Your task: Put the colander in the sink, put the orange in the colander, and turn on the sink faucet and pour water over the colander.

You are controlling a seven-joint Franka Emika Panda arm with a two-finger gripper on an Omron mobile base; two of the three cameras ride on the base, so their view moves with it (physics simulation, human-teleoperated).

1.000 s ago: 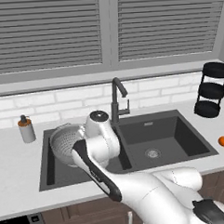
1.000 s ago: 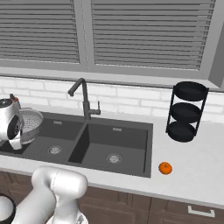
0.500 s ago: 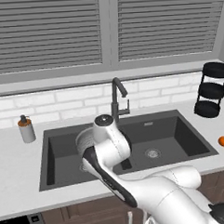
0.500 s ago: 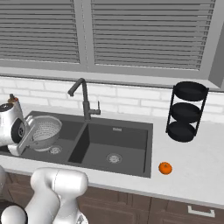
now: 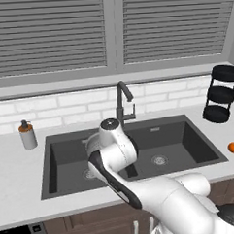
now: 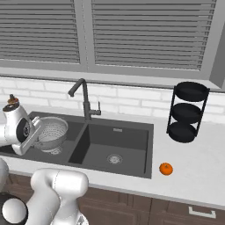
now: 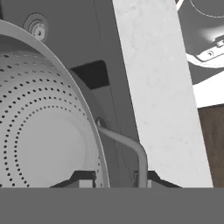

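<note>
Colander point(image 6: 52, 132) perforated silvery metal; sink point(image 6: 132, 146) matt dark grey.

Arm point(image 5: 113, 153) hides left basin middle; colander point(image 7: 43, 127) cut by hand view's left edge.

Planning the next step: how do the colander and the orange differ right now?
The colander is a large perforated metal bowl; the orange is a small bright fruit. The colander hangs over the sink's left basin, gripped at its rim; the orange lies loose on the counter right of the sink. Both are round.
</note>
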